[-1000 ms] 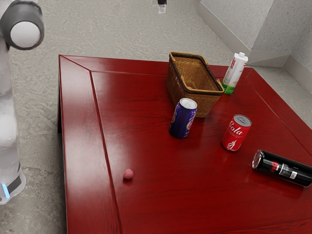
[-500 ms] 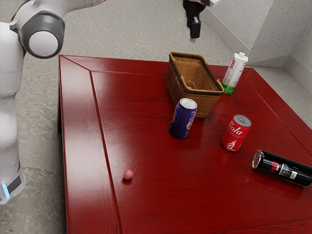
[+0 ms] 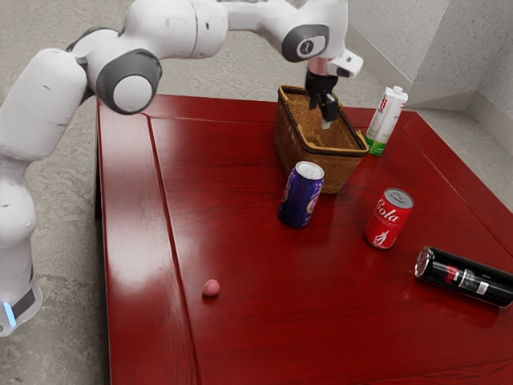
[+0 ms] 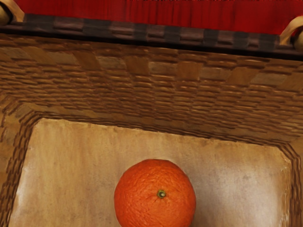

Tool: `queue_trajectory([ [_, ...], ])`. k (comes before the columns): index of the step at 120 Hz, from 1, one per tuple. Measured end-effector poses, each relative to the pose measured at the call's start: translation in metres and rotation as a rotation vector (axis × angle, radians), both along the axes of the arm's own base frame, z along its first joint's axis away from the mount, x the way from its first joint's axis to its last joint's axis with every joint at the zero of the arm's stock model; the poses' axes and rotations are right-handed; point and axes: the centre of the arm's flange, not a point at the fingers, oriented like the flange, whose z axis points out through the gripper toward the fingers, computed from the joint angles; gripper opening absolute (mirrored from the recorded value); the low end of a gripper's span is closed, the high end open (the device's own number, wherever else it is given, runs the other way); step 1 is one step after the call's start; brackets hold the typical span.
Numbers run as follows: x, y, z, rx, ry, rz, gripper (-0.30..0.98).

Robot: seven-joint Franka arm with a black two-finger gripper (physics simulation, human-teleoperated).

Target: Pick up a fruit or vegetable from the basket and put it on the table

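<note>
My black gripper (image 3: 325, 116) points down into the mouth of the brown wicker basket (image 3: 327, 167) in the exterior view; its state is unclear at this angle. In the wrist view, an orange (image 4: 155, 196) with a small green stem mark rests on the pale floor of the basket (image 4: 156, 90), below my hand and apart from the woven wall. A strip of the red table (image 4: 156, 14) lies beyond the basket's rim. The wide red table (image 3: 248, 241) carries the basket in the exterior view.
A purple can (image 3: 301, 195) stands close to the basket, and a white-green carton (image 3: 386, 122) stands at its other side. A red cola can (image 3: 389, 218), a lying black bottle (image 3: 465, 277) and a small pink ball (image 3: 211, 287) are farther off.
The arm has reached in from the exterior view's left, and my gripper has come down from above the table's far edge to the basket's mouth. The basket and cans stay put.
</note>
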Motion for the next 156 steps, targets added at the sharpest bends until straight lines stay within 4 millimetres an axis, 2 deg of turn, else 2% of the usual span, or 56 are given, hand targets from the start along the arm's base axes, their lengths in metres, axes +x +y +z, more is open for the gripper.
queue_trajectory([
  [12,0.012,0.011,-0.034,-0.027,0.013,0.016,0.66],
  [20,0.018,0.007,-0.051,-0.039,0.026,0.012,0.66],
  [46,0.019,-0.002,-0.072,-0.053,0.097,0.004,0.66],
  [68,0.022,0.002,-0.095,-0.064,0.132,0.013,0.66],
  [112,0.031,0.008,-0.120,-0.068,0.122,0.023,0.64],
  [134,0.032,0.009,-0.122,-0.067,0.117,0.026,0.48],
  [156,0.032,0.007,-0.119,-0.064,0.113,0.026,0.40],
])
